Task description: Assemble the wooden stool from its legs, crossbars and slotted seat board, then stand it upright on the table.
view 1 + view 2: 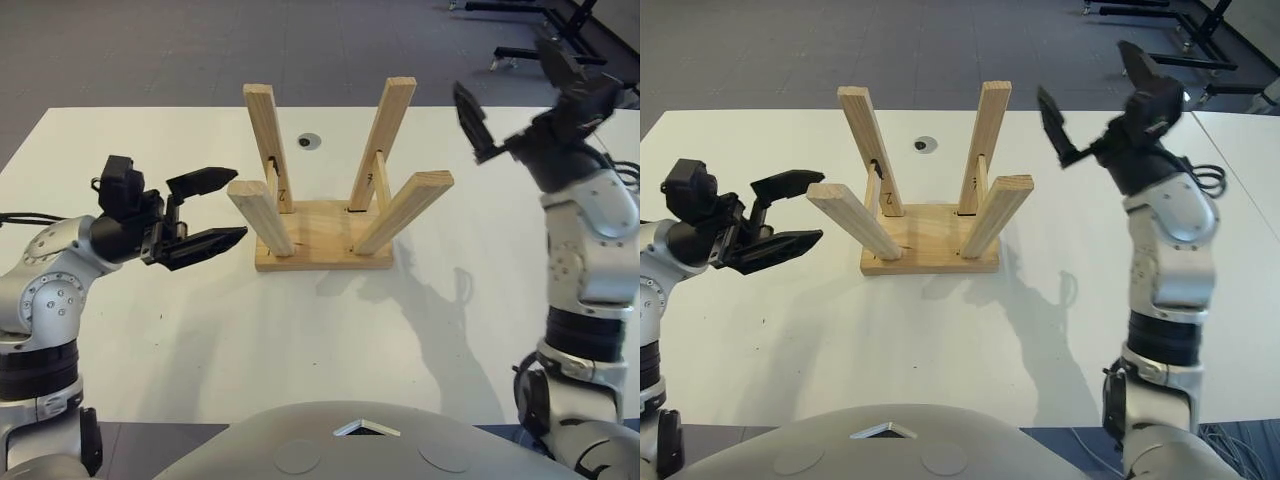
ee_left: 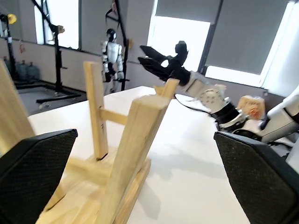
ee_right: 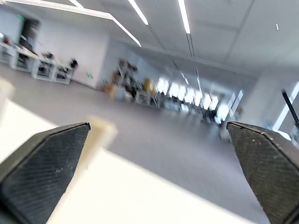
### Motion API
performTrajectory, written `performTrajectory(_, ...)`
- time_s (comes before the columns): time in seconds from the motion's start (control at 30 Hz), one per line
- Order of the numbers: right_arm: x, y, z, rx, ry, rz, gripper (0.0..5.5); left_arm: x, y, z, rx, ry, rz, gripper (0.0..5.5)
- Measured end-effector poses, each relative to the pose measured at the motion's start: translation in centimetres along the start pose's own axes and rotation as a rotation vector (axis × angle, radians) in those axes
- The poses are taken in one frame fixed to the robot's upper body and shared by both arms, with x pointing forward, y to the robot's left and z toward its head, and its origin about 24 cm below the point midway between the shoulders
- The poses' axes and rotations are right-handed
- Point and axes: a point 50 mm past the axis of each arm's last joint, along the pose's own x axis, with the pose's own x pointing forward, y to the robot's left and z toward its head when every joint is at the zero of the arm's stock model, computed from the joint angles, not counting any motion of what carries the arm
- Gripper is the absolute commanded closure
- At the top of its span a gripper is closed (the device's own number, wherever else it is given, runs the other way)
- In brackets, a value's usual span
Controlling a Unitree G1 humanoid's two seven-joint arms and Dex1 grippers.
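The wooden stool (image 1: 322,240) is sitting upside down at the centre of the table (image 1: 150,330). Its slotted seat board (image 1: 325,255) is lying flat and four legs (image 1: 265,130) are splaying upward with crossbars (image 2: 114,116) seated between them. Assembly is looking complete, and flipping it upright is what is remaining. The left gripper (image 1: 238,203) is hovering at the stool's nine o'clock, fingers spread wide and empty, just beside the near-left leg (image 1: 262,218). The right gripper (image 1: 500,68) is hanging raised at two o'clock, fingers wide apart, gripping nothing.

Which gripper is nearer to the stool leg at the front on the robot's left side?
Left. The left gripper is open just beside that front left leg, facing it. The right gripper is raised high, beyond the right side of the stool, open too.
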Motion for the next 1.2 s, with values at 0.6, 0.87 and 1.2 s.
performTrajectory(0.6, -4.1, 6.5, -6.5, 0.033, 0.331, 0.748, 0.1, 2.1, 1.3, -8.4, 0.099, 0.357, 0.113, 0.14)
performTrajectory(0.87, -1.5, 8.2, -7.7, 0.213, 0.238, 0.867, 0.1, 5.7, 2.1, -7.9, 0.092, 0.251, 0.025, 0.14)
performTrajectory(1.2, 0.3, 10.0, -9.9, 0.218, 0.241, 0.947, 0.1, 6.6, 3.6, -9.8, 0.069, 0.357, 0.026, 0.14)
